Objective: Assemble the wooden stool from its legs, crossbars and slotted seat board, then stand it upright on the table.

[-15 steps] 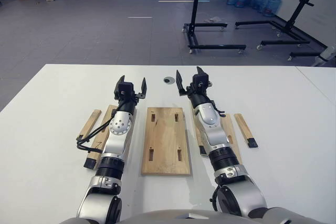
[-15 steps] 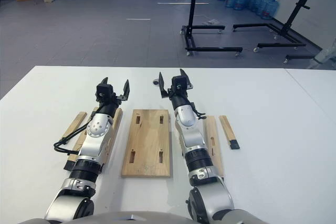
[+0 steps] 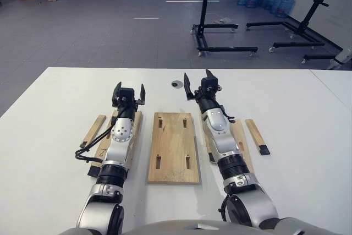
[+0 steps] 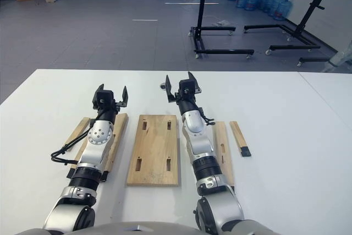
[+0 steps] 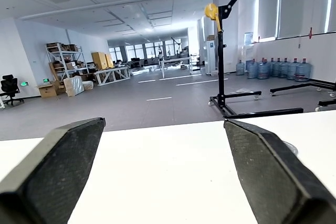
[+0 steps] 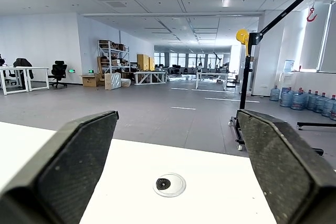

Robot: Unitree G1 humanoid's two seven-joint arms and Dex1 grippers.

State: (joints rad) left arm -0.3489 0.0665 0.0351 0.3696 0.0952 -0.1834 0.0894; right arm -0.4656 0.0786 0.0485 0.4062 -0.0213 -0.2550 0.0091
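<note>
Flanking the seat board (image 3: pixel 174 147): left hand (image 3: pixel 130 89) at eleven o'clock, right hand (image 3: pixel 198 76) at one o'clock, both spread wide, empty.

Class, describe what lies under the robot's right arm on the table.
A flat wooden board shows past the right arm's outer side, and a dark-tipped wooden edge past its inner side. The arm hides the rest, so the piece count is unclear.
</note>
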